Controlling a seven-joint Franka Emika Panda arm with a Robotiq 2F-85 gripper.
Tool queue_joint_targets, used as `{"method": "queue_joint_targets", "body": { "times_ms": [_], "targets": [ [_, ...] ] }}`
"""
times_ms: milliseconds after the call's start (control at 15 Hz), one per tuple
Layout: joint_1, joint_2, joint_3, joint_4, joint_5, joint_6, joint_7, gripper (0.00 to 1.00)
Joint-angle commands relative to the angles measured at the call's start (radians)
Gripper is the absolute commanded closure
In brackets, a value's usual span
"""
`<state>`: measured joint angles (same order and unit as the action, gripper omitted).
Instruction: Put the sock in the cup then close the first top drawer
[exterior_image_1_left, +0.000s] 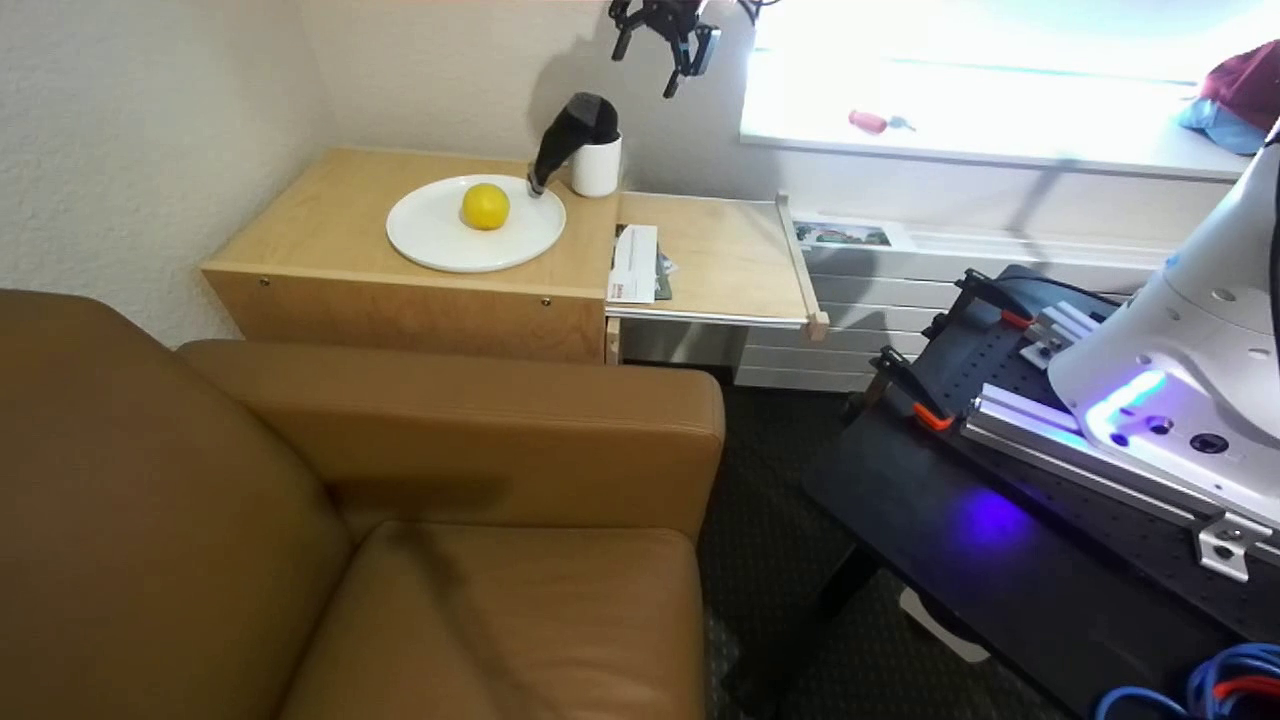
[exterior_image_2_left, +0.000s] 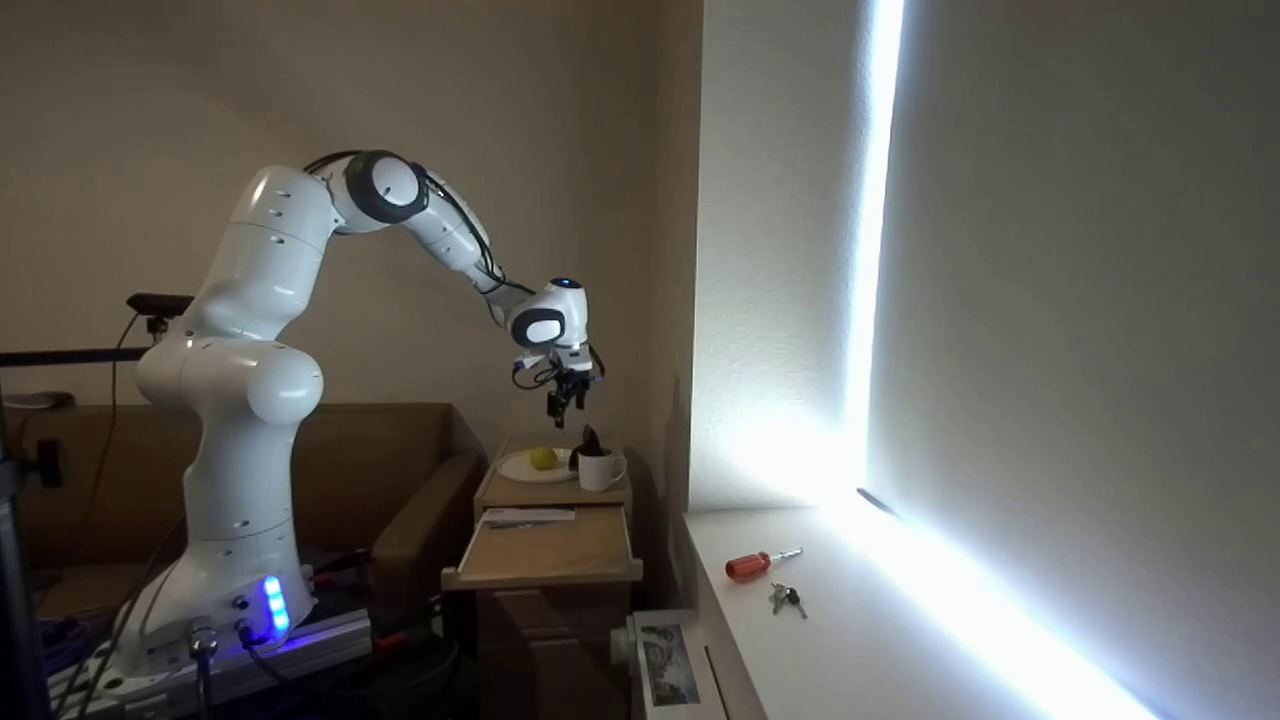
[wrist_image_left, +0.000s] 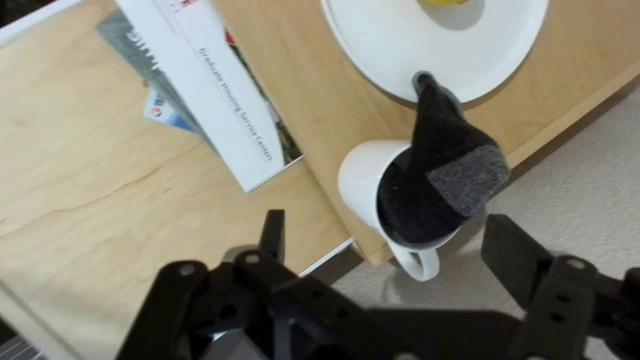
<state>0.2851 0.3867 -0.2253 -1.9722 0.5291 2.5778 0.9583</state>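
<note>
The sock (wrist_image_left: 440, 165) is contained only partly in the cup (exterior_image_1_left: 597, 168); its loose end is draped over the cup's rim toward the plate (exterior_image_1_left: 430, 225), just beside the cup. The fingers (wrist_image_left: 515, 257) are spread wide above the cup, with nothing gripped. The placing step is judged nearly complete, though a light tuck may be called for. The top drawer (exterior_image_1_left: 735, 250), pulled out beside the cup, is not yet closed; its end farthest from the cup should next be reached and pushed cupward.
</note>
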Motion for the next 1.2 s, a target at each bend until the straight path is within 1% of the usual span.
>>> {"method": "queue_joint_targets", "body": {
  "times_ms": [0, 67, 133, 200, 267, 400, 533, 600, 733, 800, 867, 933, 1133],
  "targets": [
    [-0.063, -0.114, 0.007, -0.09, -0.252, -0.179, 0.156, 0.0],
    [-0.092, -0.127, 0.022, -0.097, -0.292, -0.243, 0.167, 0.0],
    [-0.125, -0.13, 0.036, -0.121, -0.304, -0.287, 0.154, 0.0],
    [-0.145, -0.131, 0.04, -0.128, -0.33, -0.341, 0.162, 0.0],
    [-0.164, -0.12, 0.037, -0.151, -0.353, -0.365, 0.173, 0.0],
    [-0.218, -0.099, 0.049, -0.19, -0.327, -0.436, 0.132, 0.0],
    [-0.262, -0.083, 0.053, -0.257, -0.306, -0.483, 0.085, 0.0],
    [-0.282, -0.071, 0.049, -0.298, -0.314, -0.498, 0.059, 0.0],
    [-0.308, -0.048, 0.027, -0.365, -0.369, -0.478, 0.015, 0.0],
    [-0.323, -0.032, 0.017, -0.378, -0.383, -0.476, 0.002, 0.0],
    [-0.327, -0.025, 0.003, -0.388, -0.398, -0.442, 0.027, 0.0],
    [-0.316, -0.027, 0.024, -0.36, -0.378, -0.474, 0.045, 0.0],
    [-0.325, -0.014, 0.021, -0.362, -0.381, -0.469, 0.045, 0.0]
  ]
}}
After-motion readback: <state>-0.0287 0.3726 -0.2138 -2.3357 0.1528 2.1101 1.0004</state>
